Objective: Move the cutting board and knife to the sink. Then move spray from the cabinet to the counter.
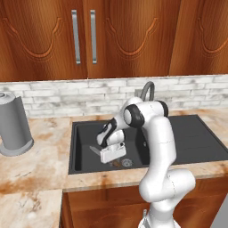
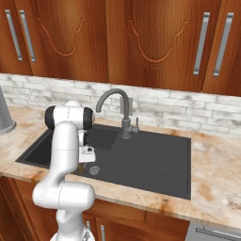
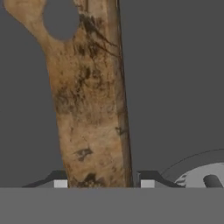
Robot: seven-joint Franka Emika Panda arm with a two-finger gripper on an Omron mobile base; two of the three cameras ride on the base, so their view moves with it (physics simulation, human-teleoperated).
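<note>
Reddish-brown wooden cabinets (image 1: 129, 40) hung over a whitewashed brick backsplash (image 1: 58, 95) and the blotchy beige marble table (image 1: 31, 178). Sunk in the table was the dark grey sink (image 2: 150, 160), where the claw (image 1: 111, 153) reached down just beside the round metal drain (image 2: 94, 170). Its fingertips (image 3: 147, 180) flanked a worn wooden handle (image 3: 89, 109) with a hanging hole, the knife's or the board's I could not tell; whether they gripped it was unclear. A grey paper towel roll stood left of the sink.
</note>
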